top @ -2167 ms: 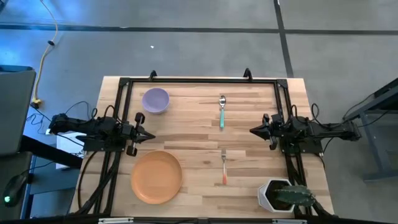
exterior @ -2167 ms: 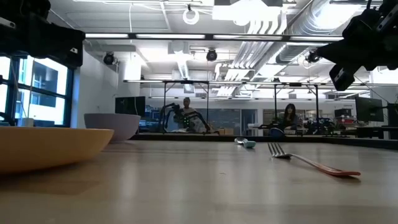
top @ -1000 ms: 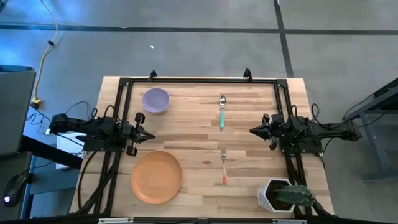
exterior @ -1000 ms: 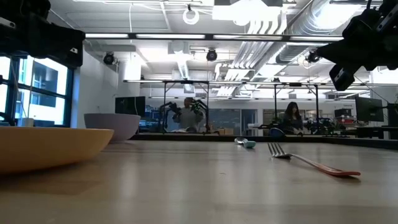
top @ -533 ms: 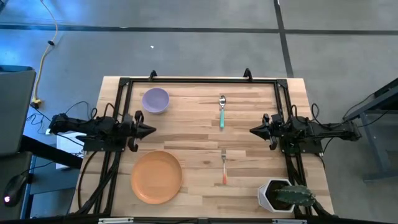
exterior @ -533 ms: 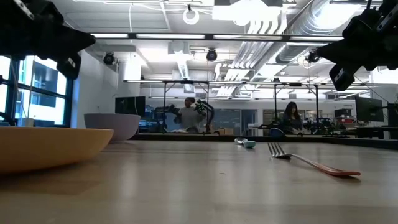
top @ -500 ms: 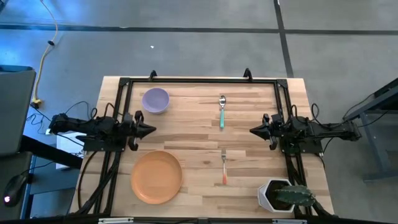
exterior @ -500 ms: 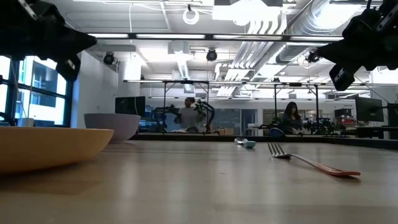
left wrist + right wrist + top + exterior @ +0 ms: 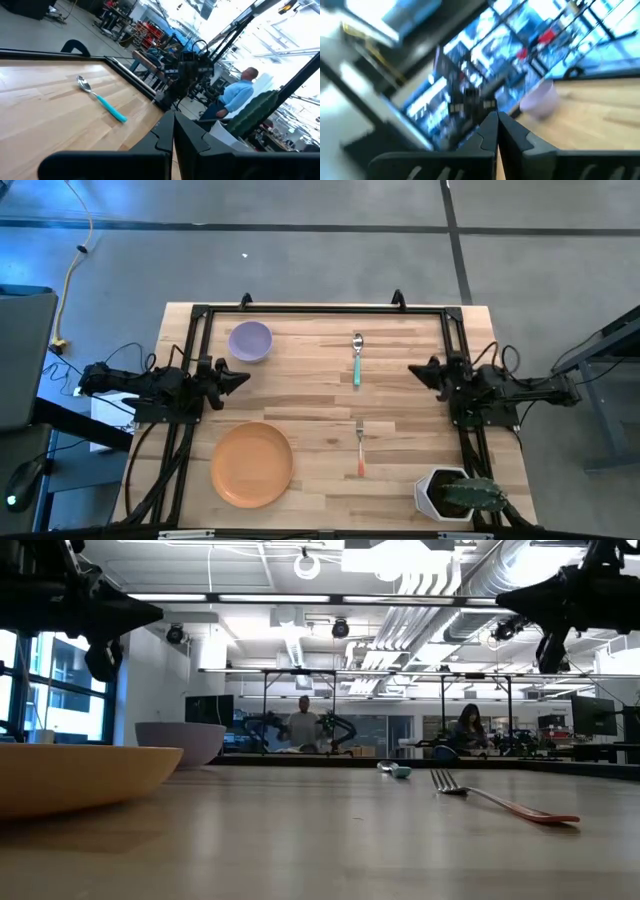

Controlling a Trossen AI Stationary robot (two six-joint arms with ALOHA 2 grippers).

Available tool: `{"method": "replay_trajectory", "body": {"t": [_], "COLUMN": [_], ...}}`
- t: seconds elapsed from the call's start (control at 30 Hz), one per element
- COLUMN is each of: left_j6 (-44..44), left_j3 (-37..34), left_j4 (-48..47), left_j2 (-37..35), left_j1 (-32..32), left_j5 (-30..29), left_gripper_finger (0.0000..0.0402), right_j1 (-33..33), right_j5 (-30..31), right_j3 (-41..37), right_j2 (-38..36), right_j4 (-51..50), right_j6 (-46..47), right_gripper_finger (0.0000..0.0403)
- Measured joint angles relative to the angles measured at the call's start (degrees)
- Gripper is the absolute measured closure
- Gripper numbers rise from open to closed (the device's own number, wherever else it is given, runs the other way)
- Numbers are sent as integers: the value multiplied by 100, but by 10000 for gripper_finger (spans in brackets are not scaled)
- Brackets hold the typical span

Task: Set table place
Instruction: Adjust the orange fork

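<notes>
The round orange plate (image 9: 251, 464) lies flat near the table's near left corner, also low at the left of the low view (image 9: 80, 772). The lavender bowl (image 9: 250, 341) stands at the far left, and shows in the right wrist view (image 9: 540, 97). The spoon with the teal handle (image 9: 357, 358) lies at far centre (image 9: 100, 97). The fork with the orange handle (image 9: 360, 448) lies at near centre (image 9: 500, 802). My left gripper (image 9: 243, 376) hovers shut between bowl and plate (image 9: 173, 120). My right gripper (image 9: 413, 369) hovers shut right of the spoon (image 9: 496, 117).
A white angular pot with a green plant (image 9: 455, 494) stands at the near right corner. A black rail frame (image 9: 320, 310) edges the wooden top. Bare wood lies between the two grippers. People sit at benches in the room beyond (image 9: 303, 725).
Both grippers have swung toward the table's far edge, the left one first and the right one in the last half second. Their fingers have stayed shut. Plate, bowl, spoon and fork have not moved.
</notes>
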Motion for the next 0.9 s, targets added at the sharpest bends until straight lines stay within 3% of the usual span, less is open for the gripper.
{"method": "replay_trajectory", "body": {"t": [0.2, 0.3, 0.43, 0.57, 0.77, 0.9], "left_j6": [2, 20, 44, 125, 360, 365], "left_j3": [2, 1, 0, 0, 2, 2], "left_j4": [2, 2, 30, 74, 76, 74], "left_j2": [0, 0, 0, 0, 0, 0], "left_j1": [0, 0, 0, 0, 0, 0], "left_j5": [-18, -17, -18, 11, 31, 142], "left_gripper_finger": [401, 401, 401, 401, 401, 401], "right_j1": [0, 2, 76, 111, 109, 112], "right_j5": [770, 667, 703, 1125, 1814, 2216], "right_j3": [2, 151, 946, 2278, 4622, 5979], "right_j2": [0, 35, 556, 1774, 4261, 5716], "right_j4": [114, -74, -984, -2154, -4150, -5818], "right_j6": [-97, -15, 4, -152, -373, 237], "right_gripper_finger": [402, 402, 402, 403, 403, 403]}}
